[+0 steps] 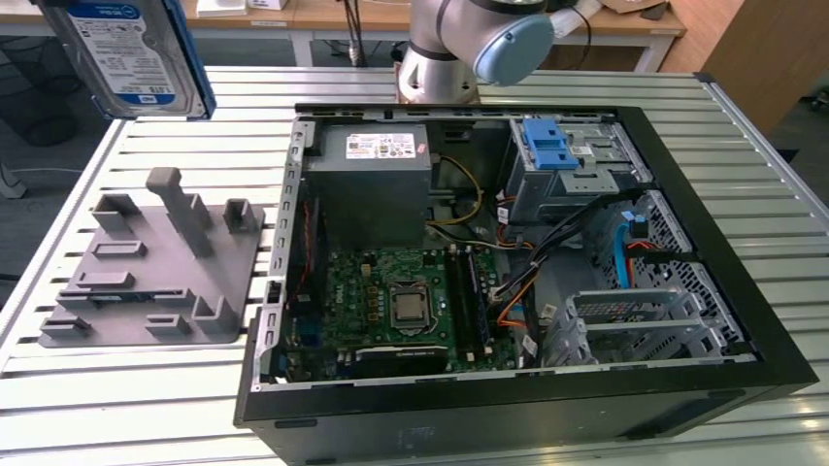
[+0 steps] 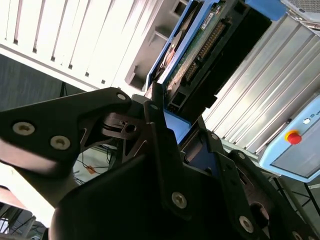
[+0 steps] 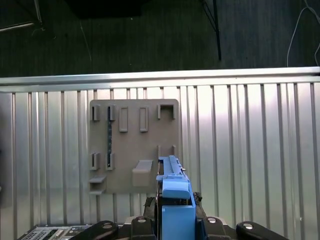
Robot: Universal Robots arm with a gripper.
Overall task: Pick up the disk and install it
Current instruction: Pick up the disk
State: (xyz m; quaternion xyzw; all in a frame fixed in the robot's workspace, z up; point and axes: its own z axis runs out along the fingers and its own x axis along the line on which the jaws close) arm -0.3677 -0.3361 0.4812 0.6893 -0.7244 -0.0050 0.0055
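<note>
Gripper (image 2: 177, 119) clamps the disk (image 1: 136, 53) by its blue carrier, holding it high, clear of the grey holder's (image 1: 143, 267) posts.

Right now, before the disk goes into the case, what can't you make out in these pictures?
- Exterior view: the disk is cut off at its top by the picture's upper edge.
- Second wrist view: the gripper covers the disk's near end.
- First wrist view: the disk stands edge-on, hiding its label and part of the grey fixture.
</note>
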